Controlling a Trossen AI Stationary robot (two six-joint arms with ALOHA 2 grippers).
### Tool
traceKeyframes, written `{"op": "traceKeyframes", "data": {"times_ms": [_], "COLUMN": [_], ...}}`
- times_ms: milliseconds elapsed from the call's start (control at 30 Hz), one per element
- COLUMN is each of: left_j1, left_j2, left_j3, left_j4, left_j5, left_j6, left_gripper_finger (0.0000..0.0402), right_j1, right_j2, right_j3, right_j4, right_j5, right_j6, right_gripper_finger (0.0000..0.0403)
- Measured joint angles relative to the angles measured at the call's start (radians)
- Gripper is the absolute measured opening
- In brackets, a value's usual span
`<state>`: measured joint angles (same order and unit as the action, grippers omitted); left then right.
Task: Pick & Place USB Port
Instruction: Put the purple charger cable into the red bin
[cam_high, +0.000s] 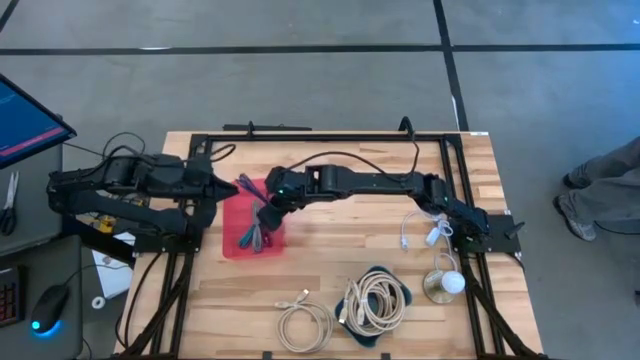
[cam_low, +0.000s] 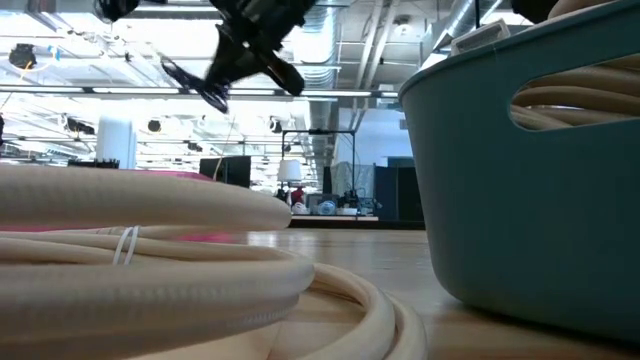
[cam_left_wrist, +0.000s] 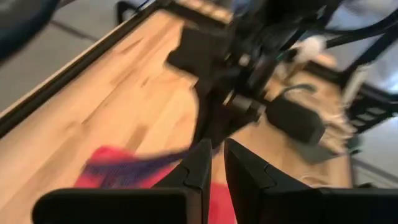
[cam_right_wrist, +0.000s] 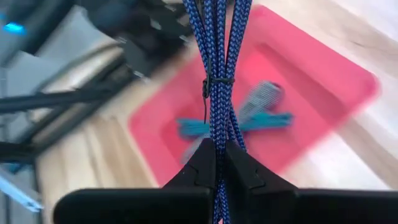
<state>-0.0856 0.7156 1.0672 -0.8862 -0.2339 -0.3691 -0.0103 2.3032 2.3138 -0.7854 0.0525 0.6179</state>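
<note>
Gripping the blue braided cable in my right jaws, I hung it lengthwise above the red bin; left jaws narrow, empty.

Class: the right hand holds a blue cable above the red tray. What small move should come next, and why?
Probably hold it up while the left hand comes in to take its free end, then let go. The right hand is shut on the blue cable, which hangs over the red tray where other cables already lie, high enough for the left hand to take it.

Both arms were matte black with blocky joint housings, and thin black cables looped off their upper links. Each gripper's fingers were dark, angular wedges mounted on a flat black crossbar. A small green light showed near the right arm's wrist.
</note>
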Motion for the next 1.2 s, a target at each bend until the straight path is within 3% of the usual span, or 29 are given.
{"op": "traceKeyframes", "data": {"times_ms": [233,600,767,1200], "left_j1": [0.0,0.0,0.0,0.0], "left_j2": [0.008,0.054,0.091,0.16], "left_j3": [0.0,0.0,0.0,-0.001], "left_j4": [-0.158,-0.198,-0.198,-0.199], "left_j5": [-0.095,-0.18,-0.182,-0.188], "left_j6": [-0.003,0.022,0.024,0.058], "left_gripper_finger": [0.0062,0.0179,0.0213,0.0212], "right_j1": [-0.017,-0.006,0.009,0.038], "right_j2": [0.0,-0.006,-0.026,-0.064], "right_j3": [0.0,0.0,-0.001,0.0], "right_j4": [-0.087,-0.065,-0.035,0.013], "right_j5": [0.006,-0.007,-0.006,-0.002], "right_j6": [-0.05,-0.095,-0.108,-0.147], "right_gripper_finger": [0.0,0.0,0.0,0.0]}}
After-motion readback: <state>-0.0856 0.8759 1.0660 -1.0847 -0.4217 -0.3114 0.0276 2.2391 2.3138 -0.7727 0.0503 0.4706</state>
